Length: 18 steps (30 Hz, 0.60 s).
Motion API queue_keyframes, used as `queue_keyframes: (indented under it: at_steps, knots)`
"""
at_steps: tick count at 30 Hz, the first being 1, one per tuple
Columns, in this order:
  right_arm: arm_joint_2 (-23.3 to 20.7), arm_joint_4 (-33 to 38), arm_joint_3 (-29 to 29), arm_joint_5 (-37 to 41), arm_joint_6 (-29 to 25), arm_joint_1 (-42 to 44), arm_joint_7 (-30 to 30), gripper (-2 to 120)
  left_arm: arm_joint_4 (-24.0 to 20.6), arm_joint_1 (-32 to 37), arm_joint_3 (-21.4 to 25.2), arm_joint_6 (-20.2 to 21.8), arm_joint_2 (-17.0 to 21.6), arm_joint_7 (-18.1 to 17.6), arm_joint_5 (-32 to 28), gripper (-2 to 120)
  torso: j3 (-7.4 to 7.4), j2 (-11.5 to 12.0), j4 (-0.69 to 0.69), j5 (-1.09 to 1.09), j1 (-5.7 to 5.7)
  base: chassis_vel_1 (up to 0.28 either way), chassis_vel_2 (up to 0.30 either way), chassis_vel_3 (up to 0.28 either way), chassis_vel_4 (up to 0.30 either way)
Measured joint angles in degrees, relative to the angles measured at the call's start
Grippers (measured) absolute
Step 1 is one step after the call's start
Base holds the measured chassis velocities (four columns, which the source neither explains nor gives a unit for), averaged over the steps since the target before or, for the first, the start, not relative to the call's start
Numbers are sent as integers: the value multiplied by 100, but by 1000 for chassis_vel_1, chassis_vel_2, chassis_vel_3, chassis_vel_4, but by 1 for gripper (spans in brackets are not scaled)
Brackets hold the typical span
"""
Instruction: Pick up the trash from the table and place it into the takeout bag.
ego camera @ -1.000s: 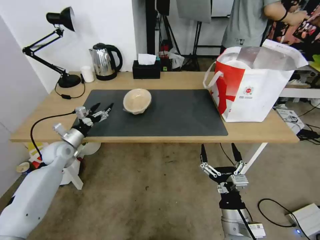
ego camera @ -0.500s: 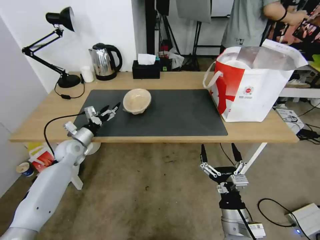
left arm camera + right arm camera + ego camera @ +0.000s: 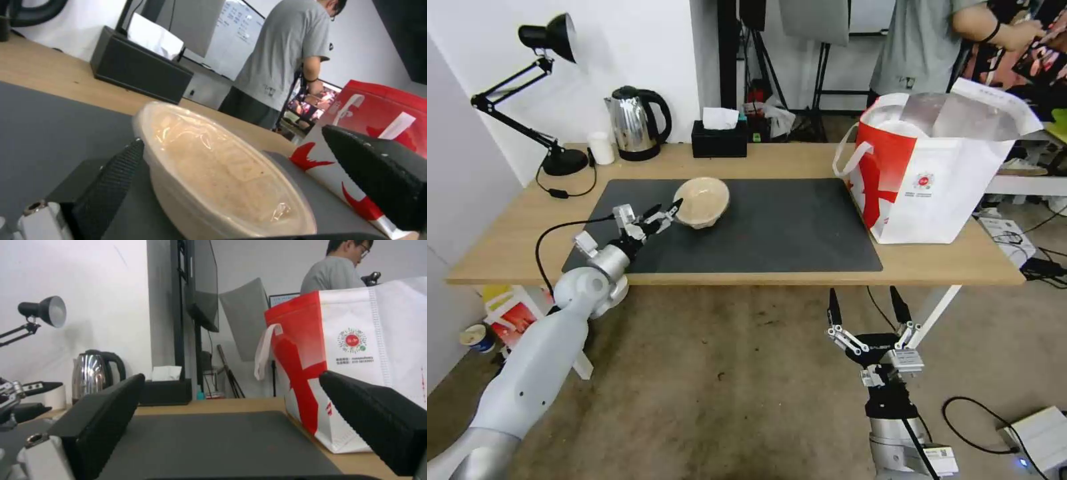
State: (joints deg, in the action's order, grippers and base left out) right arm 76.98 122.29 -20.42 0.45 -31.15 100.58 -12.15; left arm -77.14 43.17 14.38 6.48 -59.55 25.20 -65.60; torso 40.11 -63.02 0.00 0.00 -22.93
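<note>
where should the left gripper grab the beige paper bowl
Probably the rim on the bowl's left side, the one facing the left gripper. The bowl sits tilted on the dark mat, so that thin edge is exposed. The jaws are open, one finger beside the bowl's wall; one inside and one outside should pinch the rim.

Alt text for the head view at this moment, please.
The open left gripper reaches the near rim of the beige paper bowl on the table's dark mat. The takeout bag stands open at the right end; the open right gripper hangs below the table edge.
</note>
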Motion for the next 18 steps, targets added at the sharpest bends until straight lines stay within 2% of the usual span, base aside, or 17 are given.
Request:
queue_keyframes:
  at_steps: [11,18]
  knots:
    - [0,0,0,0,0,0,0,100,261,-141,-133,2,-52,32,7,100,0,0,0,-1,0,0,0,0,0]
    - [0,0,0,0,0,0,0,100,267,-93,-79,5,-15,34,11,100,-1,0,2,0,1,0,0,0,0]
